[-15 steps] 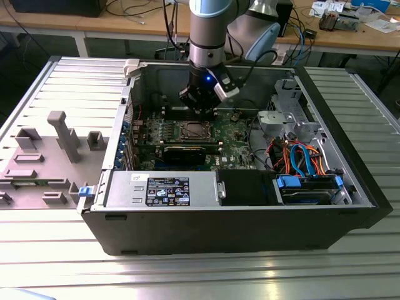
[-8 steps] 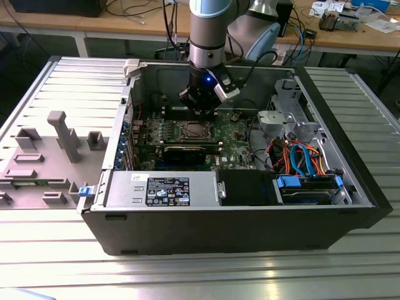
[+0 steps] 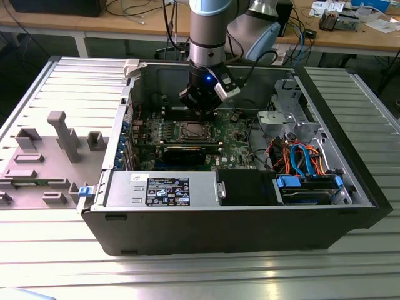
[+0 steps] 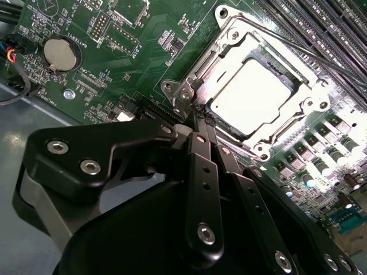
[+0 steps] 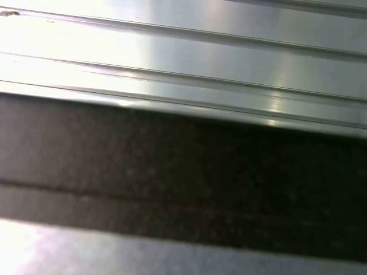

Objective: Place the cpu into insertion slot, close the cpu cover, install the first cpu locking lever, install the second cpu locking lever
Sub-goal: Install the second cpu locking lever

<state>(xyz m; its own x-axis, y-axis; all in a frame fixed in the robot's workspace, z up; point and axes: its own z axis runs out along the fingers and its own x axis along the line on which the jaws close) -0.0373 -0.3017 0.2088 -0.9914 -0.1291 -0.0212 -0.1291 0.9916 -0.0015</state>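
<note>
Cpu (image 4: pixel 255 94) sits in slot under closed cover (image 4: pixel 229 43). Gripper (image 4: pixel 205 127) fingers pinched shut, empty, tips at cover's 7 o'clock corner. Judgement: push lever steadily, avoid slipping onto board (image 4: pixel 103 69).

We see the cpu (image 4: pixel 249 97) — a flat square chip with a bright silvery top — seated in the insertion slot (image 4: pixel 287 74) on the green board. The cpu cover (image 4: pixel 229 43), a silvery metal frame, lies closed flat around it.
</note>
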